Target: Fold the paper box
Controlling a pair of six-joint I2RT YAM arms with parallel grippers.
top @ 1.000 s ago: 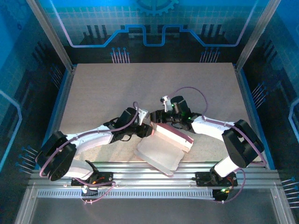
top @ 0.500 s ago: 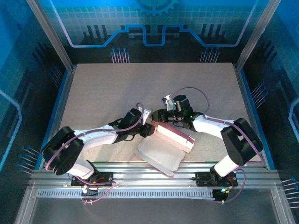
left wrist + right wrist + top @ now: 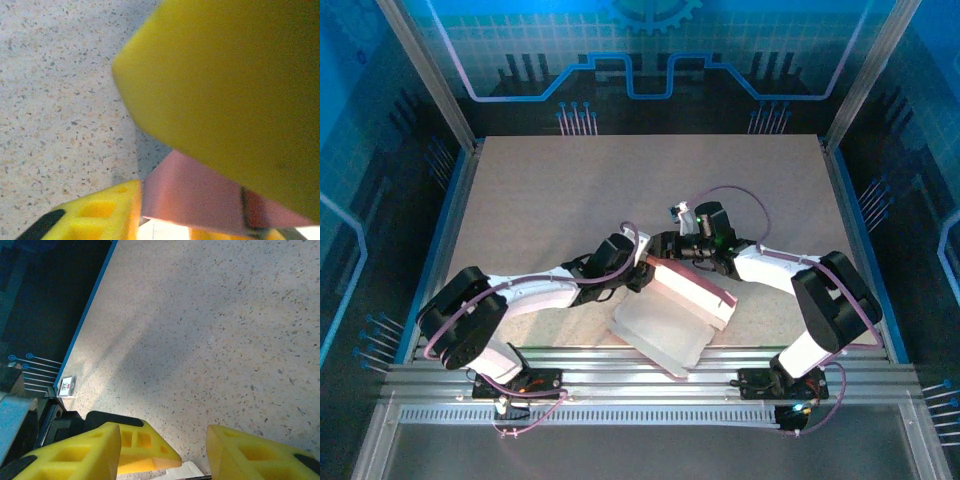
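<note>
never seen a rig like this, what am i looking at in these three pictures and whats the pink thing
These are two robot arms bolted to a table's near edge. The overhead picture looks down from behind them: the left arm and right arm meet over the paper box, thin pink and whitish card lying on the speckled table. The other two pictures come from cameras on the wrists. The left arm's yellow fingers have a pink flap between them; whether it is clamped I cannot tell. The right arm's fingers stand apart, open, above the table.
</note>
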